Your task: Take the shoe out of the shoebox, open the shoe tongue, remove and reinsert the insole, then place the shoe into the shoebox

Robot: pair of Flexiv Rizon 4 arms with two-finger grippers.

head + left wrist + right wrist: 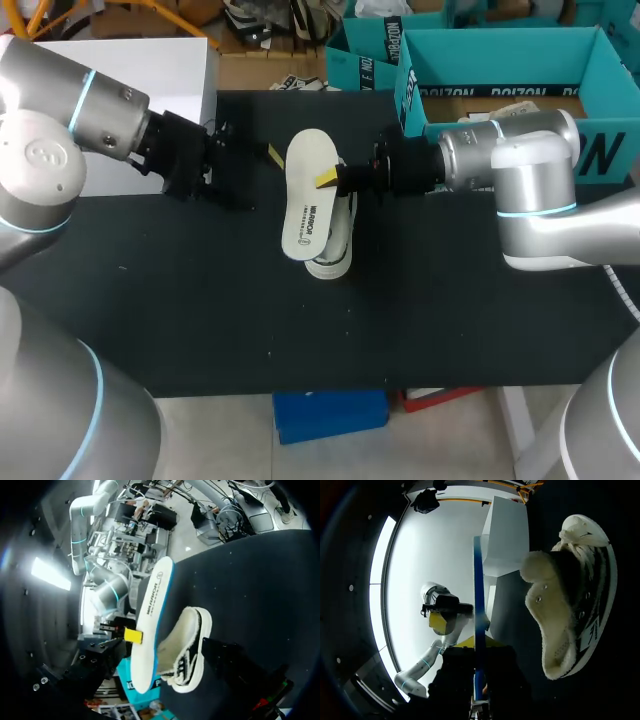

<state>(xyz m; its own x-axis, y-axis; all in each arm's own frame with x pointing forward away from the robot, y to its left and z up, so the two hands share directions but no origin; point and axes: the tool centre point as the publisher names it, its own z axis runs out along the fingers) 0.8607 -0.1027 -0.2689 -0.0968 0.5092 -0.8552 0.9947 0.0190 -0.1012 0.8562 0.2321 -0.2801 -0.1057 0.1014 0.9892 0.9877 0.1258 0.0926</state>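
Clenched in my right tool, the insole is held roughly flat above the bench. Just beside and below it the shoe stands on its sole, its long axis roughly parallel to the insole's and its fleecy mouth facing that tool. My left tool hangs released near the insole's other edge.

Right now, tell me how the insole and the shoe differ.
The insole is clamped in the right gripper, raised over the table; the shoe lies on the table, ungripped. The insole is thin and flat, white with a blue edge; the shoe is bulky, black and white with fleecy lining. Both are outside the teal shoebox.
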